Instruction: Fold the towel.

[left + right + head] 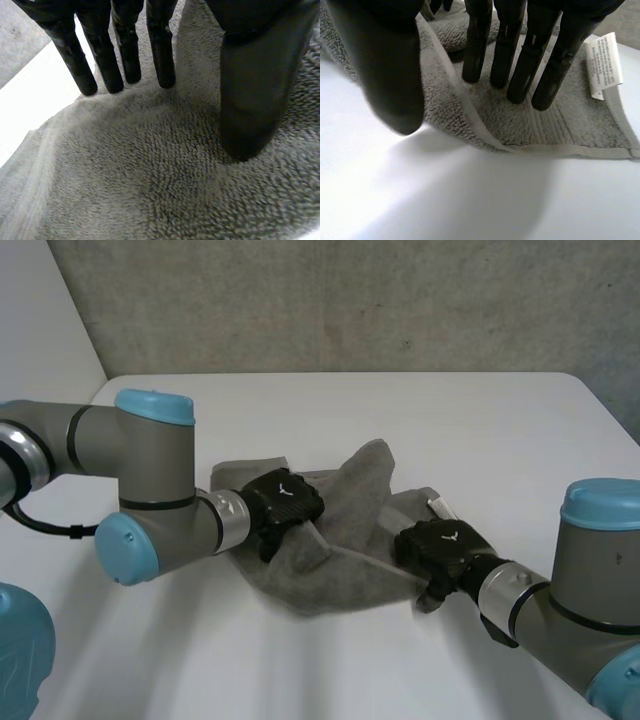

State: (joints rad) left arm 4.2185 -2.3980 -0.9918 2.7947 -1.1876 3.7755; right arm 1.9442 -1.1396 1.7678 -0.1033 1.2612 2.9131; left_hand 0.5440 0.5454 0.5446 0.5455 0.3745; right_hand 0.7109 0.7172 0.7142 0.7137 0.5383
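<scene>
Open table [450, 420] all around the rumpled towel [350, 570]

Item: my left hand [250, 90], straight fingers [127, 50] and thumb set on grey terry towel [150, 180], white table [35, 107] beside.

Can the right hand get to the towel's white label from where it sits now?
Probably yes. The label lies uncovered at the towel corner, just beside the straight fingers of the right hand, with nothing between them.

We see a white table [450, 420]; one grey towel [362, 488] lies on it, crumpled and bunched, near mid-table, its white label [604, 62] at one corner.
</scene>
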